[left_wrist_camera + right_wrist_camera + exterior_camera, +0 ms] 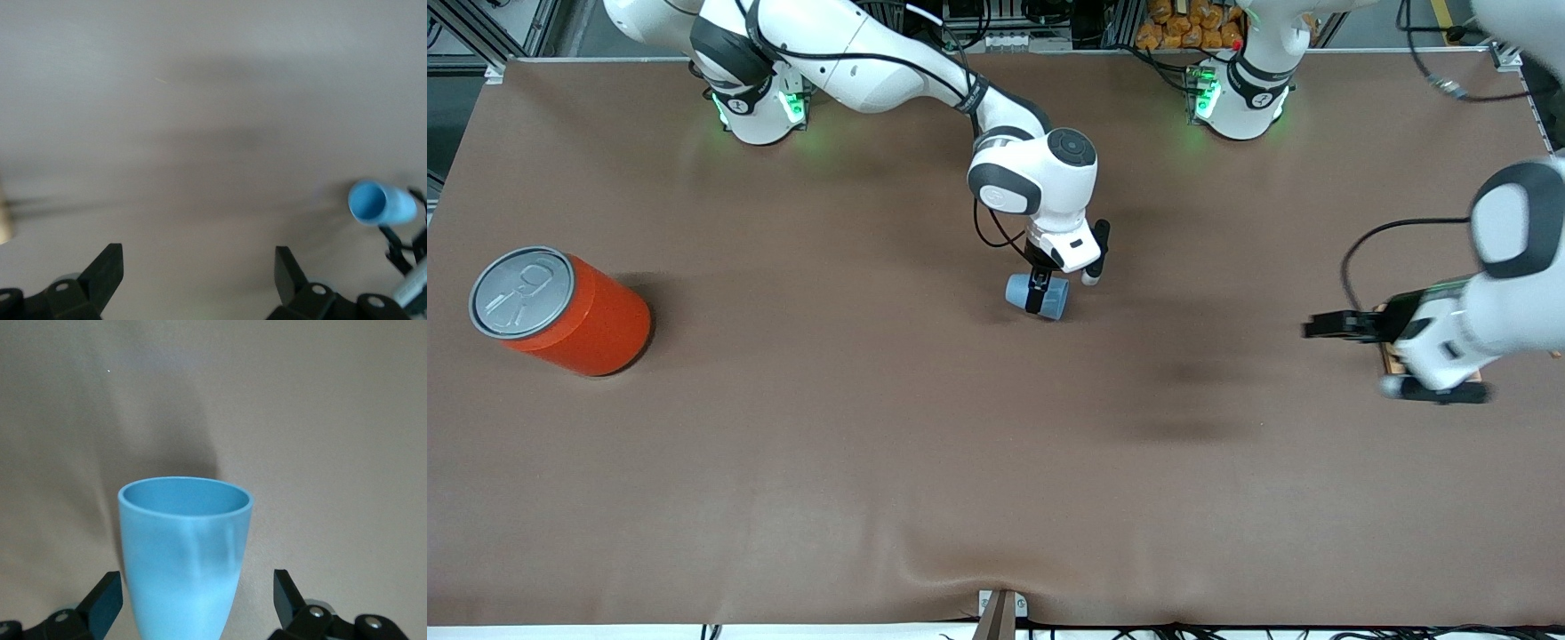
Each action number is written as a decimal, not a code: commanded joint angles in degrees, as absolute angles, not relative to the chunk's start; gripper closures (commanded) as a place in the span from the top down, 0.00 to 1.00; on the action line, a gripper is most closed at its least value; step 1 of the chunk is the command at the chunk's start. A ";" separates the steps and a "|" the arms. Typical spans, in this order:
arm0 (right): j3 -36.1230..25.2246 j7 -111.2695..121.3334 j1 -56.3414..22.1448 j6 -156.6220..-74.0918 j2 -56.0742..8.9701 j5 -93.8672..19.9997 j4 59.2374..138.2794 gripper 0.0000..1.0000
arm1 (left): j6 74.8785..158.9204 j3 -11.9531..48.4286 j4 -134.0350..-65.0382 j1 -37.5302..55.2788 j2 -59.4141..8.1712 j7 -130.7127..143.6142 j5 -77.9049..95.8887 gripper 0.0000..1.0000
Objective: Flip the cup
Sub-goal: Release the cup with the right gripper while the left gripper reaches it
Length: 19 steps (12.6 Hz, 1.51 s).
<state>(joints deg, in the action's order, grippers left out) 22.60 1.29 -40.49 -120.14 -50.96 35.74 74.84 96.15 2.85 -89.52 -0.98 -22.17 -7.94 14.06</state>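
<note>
Risk: cup point(1055, 300) squirted out or rolled away on closing, through tapered matte walls and a pinch too near the narrow base. Right gripper point(1038, 302) astride it, jaws spread, pads clear of both walls. Lying on its side near table point(871, 462) centre, mouth toward three o'clock. Light blue outside, darker blue inside, no handle. Left gripper point(1318, 327) moving at three o'clock, over table, jaws spread, holding nothing.

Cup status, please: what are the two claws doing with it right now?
Right gripper astride the cup, fingers not visibly closed. Cup on its side mid-table. Left gripper open, moving at its own end. Orange-red can well away.
</note>
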 commanded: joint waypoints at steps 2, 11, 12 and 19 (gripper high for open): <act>26.53 0.44 -39.29 -115.32 -48.87 36.04 74.71 1.00 | 96.06 8.06 -93.32 -1.58 -29.17 -17.22 17.92 1.00; 46.03 -0.35 -22.01 -92.66 -39.74 33.93 74.71 1.00 | 111.43 14.59 -103.87 7.11 -31.03 -9.32 28.30 1.00; 48.49 -0.35 -17.71 -90.81 -39.12 33.23 74.71 1.00 | 114.40 14.68 -106.06 8.77 -30.68 -8.36 28.47 1.00; 56.43 -0.35 7.71 -86.05 -35.07 29.71 72.70 1.00 | 128.82 14.94 -111.88 18.36 -30.15 -3.61 36.82 1.00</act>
